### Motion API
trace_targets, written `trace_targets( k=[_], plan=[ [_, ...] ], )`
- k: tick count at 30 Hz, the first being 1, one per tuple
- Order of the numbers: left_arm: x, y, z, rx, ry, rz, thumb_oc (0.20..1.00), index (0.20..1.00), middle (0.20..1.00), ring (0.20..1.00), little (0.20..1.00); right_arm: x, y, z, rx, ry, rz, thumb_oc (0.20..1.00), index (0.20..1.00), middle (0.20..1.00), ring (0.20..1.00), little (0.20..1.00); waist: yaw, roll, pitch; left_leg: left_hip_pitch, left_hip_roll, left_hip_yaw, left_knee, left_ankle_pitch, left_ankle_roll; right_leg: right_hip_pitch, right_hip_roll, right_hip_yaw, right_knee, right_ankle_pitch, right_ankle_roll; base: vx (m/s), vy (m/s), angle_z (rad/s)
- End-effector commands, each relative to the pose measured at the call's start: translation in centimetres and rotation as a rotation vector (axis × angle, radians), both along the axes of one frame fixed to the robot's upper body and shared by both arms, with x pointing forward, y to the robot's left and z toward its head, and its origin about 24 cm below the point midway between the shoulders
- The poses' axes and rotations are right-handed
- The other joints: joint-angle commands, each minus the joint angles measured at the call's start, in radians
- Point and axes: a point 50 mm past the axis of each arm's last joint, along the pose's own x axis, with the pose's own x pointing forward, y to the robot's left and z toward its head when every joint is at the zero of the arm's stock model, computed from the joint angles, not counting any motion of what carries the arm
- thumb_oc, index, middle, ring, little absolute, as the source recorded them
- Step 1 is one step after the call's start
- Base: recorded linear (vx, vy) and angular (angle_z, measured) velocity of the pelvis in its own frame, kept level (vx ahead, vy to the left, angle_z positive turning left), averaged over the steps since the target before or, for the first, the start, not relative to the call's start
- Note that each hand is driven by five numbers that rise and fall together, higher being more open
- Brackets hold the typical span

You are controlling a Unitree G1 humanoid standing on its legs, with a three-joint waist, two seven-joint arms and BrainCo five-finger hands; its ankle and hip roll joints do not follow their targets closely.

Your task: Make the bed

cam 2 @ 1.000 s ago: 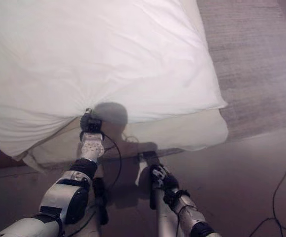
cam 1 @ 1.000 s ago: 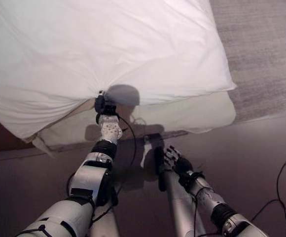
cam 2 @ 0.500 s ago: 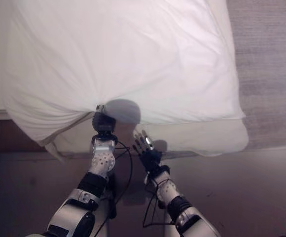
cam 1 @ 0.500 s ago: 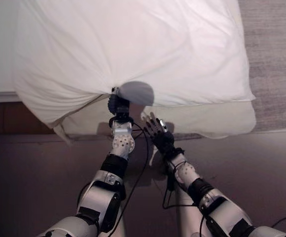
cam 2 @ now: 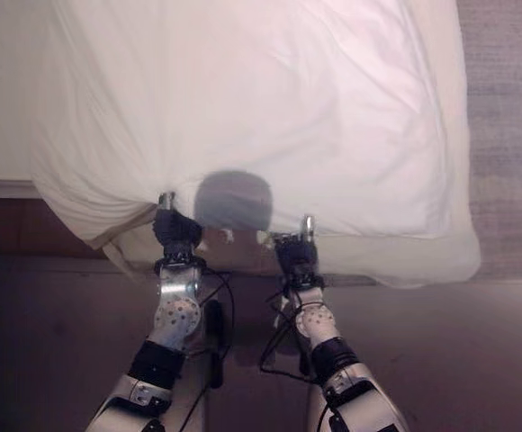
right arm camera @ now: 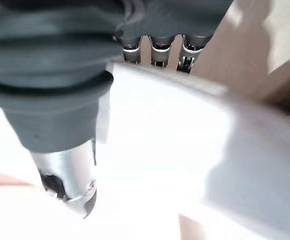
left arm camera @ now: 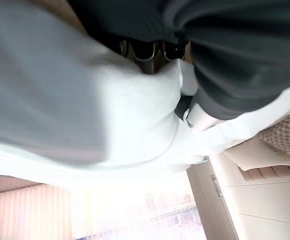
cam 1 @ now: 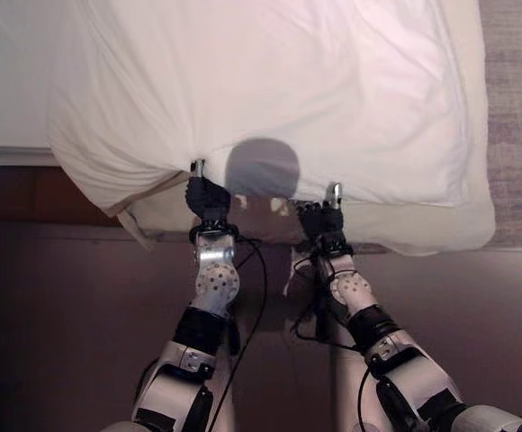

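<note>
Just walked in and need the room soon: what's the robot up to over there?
It is making the bed. The left hand, but not the open right hand, grips the near edge of the white duvet, which lies over the mattress. The cover still sags unevenly at the left corner.

We're looking down at a grey woven carpet (cam 1: 517, 108) running along the far right side, dark brown floor (cam 1: 54, 342) spreading across the near ground, and in the left wrist view a pale panelled cabinet (left arm camera: 257, 200).
</note>
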Motion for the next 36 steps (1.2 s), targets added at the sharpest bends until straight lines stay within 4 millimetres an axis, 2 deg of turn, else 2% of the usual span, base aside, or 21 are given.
trace_targets(
  k=[1,5,6,9,10,14,23,24,25,26,31,36],
  plan=[
    [-2.5,1.8,3.8,0.027,-0.216,0.139,0.200,0.200,0.200,0.200,0.200,0.1,-3.1,3.1,0.091,-0.140,-0.153,1.000,1.000,1.000,1.000,1.000,0.015,0.037,-0.051,-0.047,-0.052,-0.003,0.031,-0.037,0.049,0.010,0.027,-0.025,-0.100,0.049,0.018,0.00,0.000,0.00],
    [-3.2,4.2,4.0,0.040,-0.200,0.268,0.200,0.200,0.200,0.200,0.200,-0.1,-6.2,4.0,0.096,-0.179,-0.262,1.000,1.000,1.000,1.000,1.000,0.018,0.046,-0.059,-0.050,-0.055,-0.005,0.033,-0.047,0.053,0.003,0.024,-0.023,-0.091,0.043,0.022,0.00,0.004,0.01],
    [-3.2,4.2,4.1,0.041,-0.199,0.269,0.200,0.200,0.200,0.200,0.200,-0.1,-6.2,4.1,0.096,-0.180,-0.262,1.000,1.000,1.000,1.000,1.000,0.018,0.046,-0.060,-0.055,-0.056,-0.006,0.031,-0.039,0.054,-0.002,0.023,-0.023,-0.093,0.049,0.021,0.00,0.000,0.00],
    [-3.7,6.1,4.2,0.053,-0.168,0.377,0.200,0.200,0.200,0.200,0.200,-0.2,-8.2,4.6,0.104,-0.191,-0.340,1.000,1.000,1.000,1.000,1.000,0.021,0.052,-0.071,-0.055,-0.055,-0.005,0.031,-0.041,0.055,-0.007,0.022,-0.022,-0.086,0.044,0.023,0.00,0.000,0.00],
    [-3.7,6.1,4.2,0.054,-0.166,0.380,0.200,0.200,0.200,0.200,0.200,-0.2,-8.2,4.6,0.104,-0.191,-0.340,1.000,1.000,1.000,1.000,1.000,0.021,0.052,-0.071,-0.056,-0.055,-0.005,0.031,-0.041,0.055,-0.009,0.022,-0.022,-0.086,0.043,0.023,0.00,0.000,0.00],
    [-4.1,8.1,3.8,0.041,-0.103,0.484,0.200,0.200,0.200,0.200,0.200,-0.7,-10.3,5.2,0.070,-0.209,-0.410,1.000,1.000,1.000,1.000,1.000,0.020,0.058,-0.079,-0.059,-0.053,-0.002,0.033,-0.041,0.055,-0.014,0.020,-0.021,-0.079,0.039,0.024,0.00,0.000,0.00],
    [-4.2,8.7,3.4,0.019,-0.065,0.517,0.200,0.200,0.200,0.200,0.200,-1.1,-12.2,5.2,-0.013,-0.219,-0.446,1.000,1.000,1.000,1.000,1.000,0.012,0.060,-0.082,-0.063,-0.052,0.006,0.044,-0.046,0.054,-0.024,0.018,-0.014,-0.062,0.034,0.027,0.00,0.000,0.00],
    [-4.2,8.8,3.1,0.017,-0.055,0.519,0.200,0.200,0.200,0.200,0.200,-1.2,-12.4,5.0,-0.030,-0.223,-0.444,0.555,0.555,0.555,0.555,0.555,0.011,0.059,-0.083,-0.064,-0.052,0.005,0.045,-0.049,0.058,-0.027,0.021,-0.011,-0.058,0.034,0.027,0.00,0.000,0.00],
    [-4.2,8.8,3.0,0.016,-0.054,0.519,0.200,0.200,0.200,0.200,0.200,-1.2,-12.4,5.0,-0.030,-0.223,-0.444,0.288,0.288,0.288,0.288,0.288,0.012,0.058,-0.084,-0.064,-0.052,0.006,0.046,-0.050,0.059,-0.028,0.021,-0.010,-0.057,0.034,0.027,0.00,0.000,0.00],
    [-4.3,8.8,3.0,0.011,-0.057,0.517,0.200,0.200,0.200,0.200,0.200,-1.3,-12.3,4.9,-0.035,-0.222,-0.437,0.200,0.200,0.200,0.200,0.200,0.011,0.058,-0.082,-0.064,-0.052,0.007,0.046,-0.050,0.059,-0.030,0.021,-0.009,-0.057,0.035,0.028,0.00,0.000,0.00],
    [-4.3,8.2,2.8,0.009,-0.057,0.487,0.200,0.200,0.200,0.200,0.200,-1.6,-11.6,4.9,-0.073,-0.255,-0.392,0.200,0.200,0.200,0.200,0.200,0.005,0.056,-0.079,-0.066,-0.050,0.009,0.046,-0.046,0.056,-0.030,0.024,-0.004,-0.063,0.035,0.026,0.00,0.000,0.00],
    [-4.6,8.2,2.7,0.016,-0.065,0.489,0.200,0.200,0.200,0.200,0.200,-2.3,-10.2,6.2,-0.051,-0.360,-0.346,0.200,0.200,0.200,0.200,0.200,0.004,0.055,-0.077,-0.064,-0.049,0.008,0.046,-0.045,0.056,-0.031,0.027,-0.002,-0.059,0.036,0.024,0.00,0.000,0.00]
  ],
)
